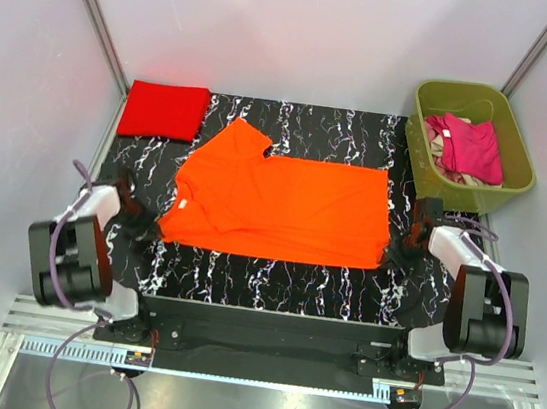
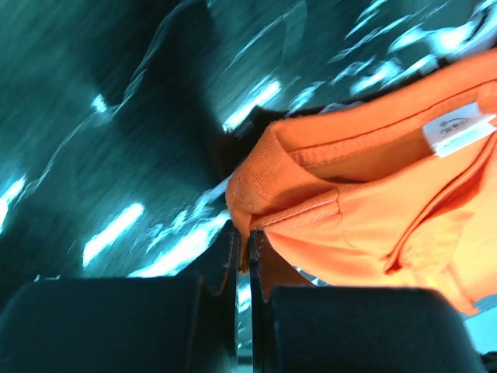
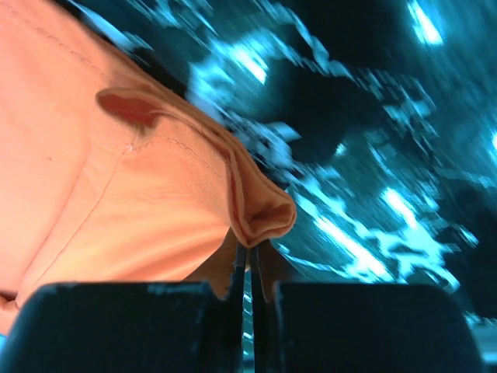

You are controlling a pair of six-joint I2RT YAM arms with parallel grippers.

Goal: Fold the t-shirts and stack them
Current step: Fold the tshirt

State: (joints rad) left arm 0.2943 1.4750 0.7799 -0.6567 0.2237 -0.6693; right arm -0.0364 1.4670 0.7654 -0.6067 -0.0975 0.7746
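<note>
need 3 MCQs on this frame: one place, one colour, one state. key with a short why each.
1. Where does the red shirt lie on the table? A. far-left corner B. near-right corner C. centre
2. What colour is the top garment in the basket? A. blue B. pink C. white
3. How do the grippers stand to the orange shirt? A. both open B. only the left shut C. both shut on it
Key: 1 A, it sits folded at the far-left edge; 2 B, pink cloth tops the pile; 3 C, left gripper and right gripper each pinch a shirt corner.
</note>
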